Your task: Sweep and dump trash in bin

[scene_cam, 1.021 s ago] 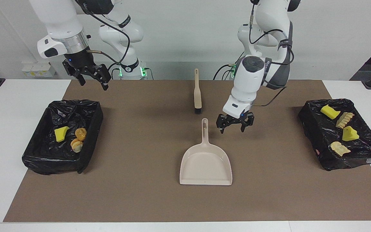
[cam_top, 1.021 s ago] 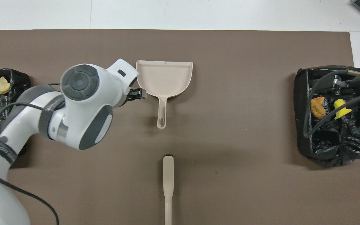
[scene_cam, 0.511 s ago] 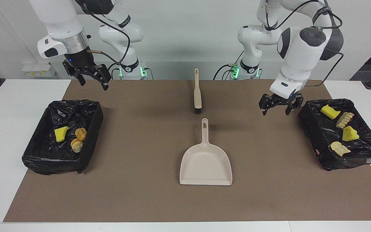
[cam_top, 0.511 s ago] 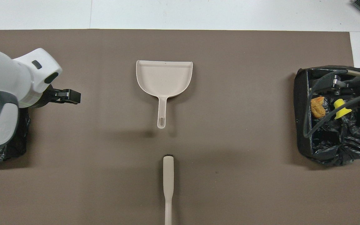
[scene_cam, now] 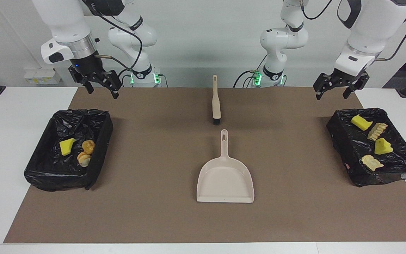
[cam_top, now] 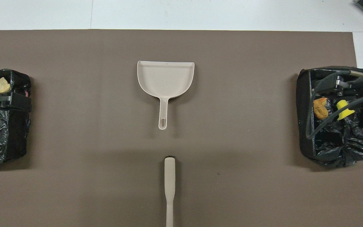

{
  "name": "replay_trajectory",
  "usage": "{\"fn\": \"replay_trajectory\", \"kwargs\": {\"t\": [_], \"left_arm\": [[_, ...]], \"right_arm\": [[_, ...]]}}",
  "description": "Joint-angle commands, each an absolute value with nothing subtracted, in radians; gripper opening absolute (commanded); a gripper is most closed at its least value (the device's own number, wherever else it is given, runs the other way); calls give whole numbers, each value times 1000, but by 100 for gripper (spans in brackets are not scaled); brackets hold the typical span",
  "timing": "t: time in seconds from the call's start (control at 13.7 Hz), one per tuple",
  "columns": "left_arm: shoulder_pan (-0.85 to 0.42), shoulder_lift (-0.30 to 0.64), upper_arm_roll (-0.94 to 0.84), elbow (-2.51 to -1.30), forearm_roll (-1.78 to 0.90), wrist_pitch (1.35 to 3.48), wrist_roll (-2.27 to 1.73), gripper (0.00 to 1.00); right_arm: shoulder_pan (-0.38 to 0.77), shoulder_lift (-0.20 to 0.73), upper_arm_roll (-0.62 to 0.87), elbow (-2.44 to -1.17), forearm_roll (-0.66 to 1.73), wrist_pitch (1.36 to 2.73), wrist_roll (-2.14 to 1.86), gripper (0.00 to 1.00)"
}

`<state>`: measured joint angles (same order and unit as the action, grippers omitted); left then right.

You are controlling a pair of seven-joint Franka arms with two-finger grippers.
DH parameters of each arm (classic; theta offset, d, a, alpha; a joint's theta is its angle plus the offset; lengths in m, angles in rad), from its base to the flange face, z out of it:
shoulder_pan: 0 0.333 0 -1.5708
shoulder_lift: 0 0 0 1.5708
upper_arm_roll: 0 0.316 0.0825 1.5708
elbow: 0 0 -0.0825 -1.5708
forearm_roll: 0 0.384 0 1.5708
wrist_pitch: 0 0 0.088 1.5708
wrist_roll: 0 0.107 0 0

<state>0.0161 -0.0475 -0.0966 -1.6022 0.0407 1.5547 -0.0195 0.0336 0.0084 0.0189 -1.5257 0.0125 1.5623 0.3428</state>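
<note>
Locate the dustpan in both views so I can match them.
Facing view: the dustpan lies at centre, pan toward the picture's bottom, handle pointing up at the robots.
Overhead view: the dustpan lies at upper centre, handle pointing down.
Shared landmark: the brush, in line with the handle, nearer to the robots.

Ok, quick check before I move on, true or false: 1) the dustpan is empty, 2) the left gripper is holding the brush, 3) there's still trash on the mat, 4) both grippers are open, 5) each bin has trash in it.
1) True. The dustpan holds nothing.
2) False. The left gripper is up in the air, empty; the brush lies on the mat, nearer to the robots than the dustpan.
3) False. All trash visible lies inside the bins.
4) True. The right gripper is open too.
5) True. The bin at the right arm's end and the bin at the left arm's end both hold pieces.
</note>
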Motion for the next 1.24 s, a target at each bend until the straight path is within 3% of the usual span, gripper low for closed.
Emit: {"fn": "replay_trajectory", "kwargs": {"t": [0.0,0.36,1.17], "left_arm": [[31,-83,-95,-1635,3,1534,3,100],[25,-67,-100,-1569,5,1535,-1,100],[31,-77,-97,-1597,-44,1589,-20,100]], "right_arm": [[26,8,21,-1520,26,1549,319,100],[25,8,21,-1520,26,1552,314,100],[25,8,21,-1520,26,1554,310,100]]}}
